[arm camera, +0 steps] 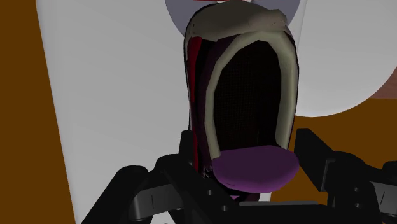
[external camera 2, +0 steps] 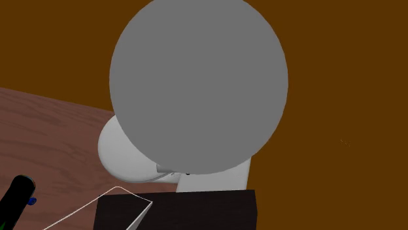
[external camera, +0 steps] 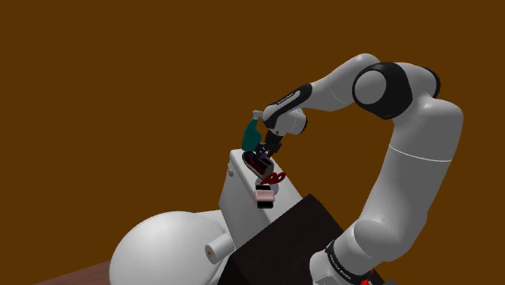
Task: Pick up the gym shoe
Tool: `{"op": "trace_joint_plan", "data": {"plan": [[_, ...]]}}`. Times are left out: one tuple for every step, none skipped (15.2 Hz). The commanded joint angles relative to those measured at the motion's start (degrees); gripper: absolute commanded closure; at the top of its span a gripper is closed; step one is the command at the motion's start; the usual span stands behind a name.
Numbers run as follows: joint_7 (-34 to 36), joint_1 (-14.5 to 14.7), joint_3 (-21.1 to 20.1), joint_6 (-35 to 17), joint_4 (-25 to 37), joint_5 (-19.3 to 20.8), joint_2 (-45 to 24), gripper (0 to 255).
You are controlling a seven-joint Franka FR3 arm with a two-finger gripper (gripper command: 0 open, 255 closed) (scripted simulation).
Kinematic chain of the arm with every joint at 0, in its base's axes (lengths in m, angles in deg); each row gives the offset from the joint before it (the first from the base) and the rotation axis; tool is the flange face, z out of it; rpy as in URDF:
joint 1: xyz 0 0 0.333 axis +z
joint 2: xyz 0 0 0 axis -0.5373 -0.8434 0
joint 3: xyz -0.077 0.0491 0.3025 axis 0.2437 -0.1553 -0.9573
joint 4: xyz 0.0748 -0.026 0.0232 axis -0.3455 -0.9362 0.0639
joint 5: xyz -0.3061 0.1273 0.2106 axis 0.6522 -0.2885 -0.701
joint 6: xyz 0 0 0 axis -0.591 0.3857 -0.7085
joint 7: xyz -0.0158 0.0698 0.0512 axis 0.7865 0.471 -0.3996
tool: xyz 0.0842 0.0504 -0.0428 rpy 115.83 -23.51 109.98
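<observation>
**Gripper (arm camera: 249,135) straddles the tongue of the gym shoe (arm camera: 245,89) on a toilet tank**

In the wrist view the camera looks into the shoe's dark mouth. A beige collar rings it, a purple tongue sits nearest the hand and a red flank runs down one side. The shoe's heel is at the far end of the collar, and its front lies toward the hand. The two black fingers (arm camera: 313,149) stand apart with the tongue between them. One lies against the red flank, while a thin strip of white seems to part the other from the collar, so the shoe is not clasped.

In the shoulder view the arm (external camera: 421,154) bends over the white tank (external camera: 233,193). The hand hangs just above the shoe, which rests on the tank's top, and covers part of it. A teal thing (external camera: 252,132) sits just beside the hand, its kind hard to make out. A red looped thing (external camera: 277,176) and a small pink, black and white block (external camera: 264,194) lie nearer the stand (external camera: 283,239), which hides the tank's lower corner. The rounded white bowl (external camera: 158,247) runs off the bottom edge.

In the second exterior view a large grey disc (external camera 2: 198,85) blocks the middle. Below it the bowl's rim, the stand's top and a wood-grained floor (external camera 2: 46,131) show. A black object (external camera 2: 16,196) with green and blue marks is cut off at the corner
</observation>
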Motion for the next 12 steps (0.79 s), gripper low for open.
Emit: {"op": "trace_joint_plan", "data": {"plan": [[-0.01,0.0,0.01,-0.14,-0.09,-0.01,-0.02,255],[0.34,0.13,0.22,0.44,-0.14,0.39,0.66,255],[0.69,0.26,0.43,1.04,-0.18,0.79,1.33,255],[1.04,0.39,0.62,1.64,-0.2,1.19,2.0,255],[1.38,0.51,0.81,2.24,-0.21,1.59,2.66,255],[1.73,0.62,0.99,2.85,-0.21,1.99,3.31,255],[2.07,0.72,1.16,3.46,-0.2,2.39,3.95,255],[2.41,0.82,1.33,4.08,-0.17,2.78,4.59,255],[2.75,0.91,1.48,4.7,-0.13,3.17,5.22,255],[3.08,1.0,1.63,5.33,-0.07,3.55,5.84,255],[3.41,1.07,1.76,5.97,0.0,3.92,6.46,255],[3.73,1.15,1.89,6.61,0.08,4.29,7.06,255]]}}
